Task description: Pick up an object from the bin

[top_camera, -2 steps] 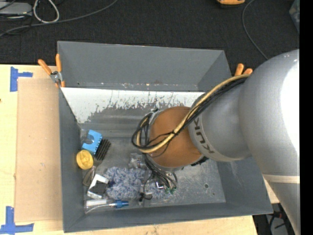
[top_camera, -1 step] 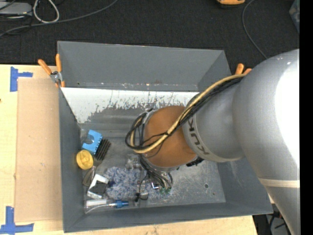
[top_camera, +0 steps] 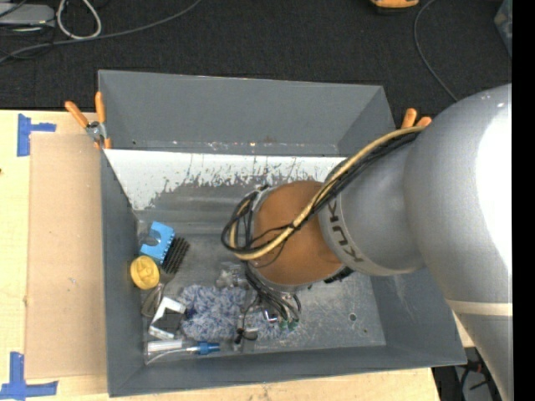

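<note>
**A:** What is there, counted?

**B:** One gripper [top_camera: 255, 320], hanging under the arm's orange cover [top_camera: 292, 241], with a loop of cables [top_camera: 251, 232] round that cover. It sits low in the grey bin [top_camera: 242, 115], at the right end of one blue-and-white mottled cloth [top_camera: 209, 307]. That cloth is the thing nearest to it.

**A:** Clenched or released?

**B:** I cannot tell; the tip is a dark tangle against the cloth, and I cannot tell whether it touches the cloth.

**A:** The rest?

**B:** All to the gripper's left. One clear plastic packet [top_camera: 167, 328] touching the cloth's far end, one small blue stick [top_camera: 205, 349] just below the cloth. Farther left and back: one yellow disc [top_camera: 145, 272], one blue block [top_camera: 155, 242], and one black ribbed piece [top_camera: 175, 256] right against the block.

**A:** Edges, and room?

**B:** The bin's front wall is near, just in front of the gripper. The left wall is beyond the packet and disc. To the gripper's right, bare floor runs to the right wall, and more bare floor lies behind it, towards the back wall.
</note>
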You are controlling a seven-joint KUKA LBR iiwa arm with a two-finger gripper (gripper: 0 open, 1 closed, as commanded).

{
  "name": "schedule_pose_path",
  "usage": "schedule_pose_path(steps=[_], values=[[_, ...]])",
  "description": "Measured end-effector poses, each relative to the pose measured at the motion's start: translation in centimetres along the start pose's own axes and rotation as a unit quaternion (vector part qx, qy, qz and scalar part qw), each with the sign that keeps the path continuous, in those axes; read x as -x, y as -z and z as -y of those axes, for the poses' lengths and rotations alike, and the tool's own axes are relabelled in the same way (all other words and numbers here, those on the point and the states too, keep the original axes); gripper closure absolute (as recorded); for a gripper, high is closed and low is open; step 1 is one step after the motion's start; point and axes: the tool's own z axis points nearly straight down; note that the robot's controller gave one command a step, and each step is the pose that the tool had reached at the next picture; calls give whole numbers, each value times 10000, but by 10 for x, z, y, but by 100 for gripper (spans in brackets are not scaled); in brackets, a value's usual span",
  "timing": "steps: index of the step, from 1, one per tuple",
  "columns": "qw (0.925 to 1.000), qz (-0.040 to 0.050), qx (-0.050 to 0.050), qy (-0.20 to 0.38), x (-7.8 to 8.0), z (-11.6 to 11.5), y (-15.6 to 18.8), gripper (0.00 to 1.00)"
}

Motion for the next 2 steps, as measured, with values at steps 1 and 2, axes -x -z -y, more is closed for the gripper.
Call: schedule_pose_path(steps=[1, 2], values=[[10000, -20, 5, -36, 0, -6, 0, 100], [10000, -21, 5, -38, 0, -6, 0, 100]])
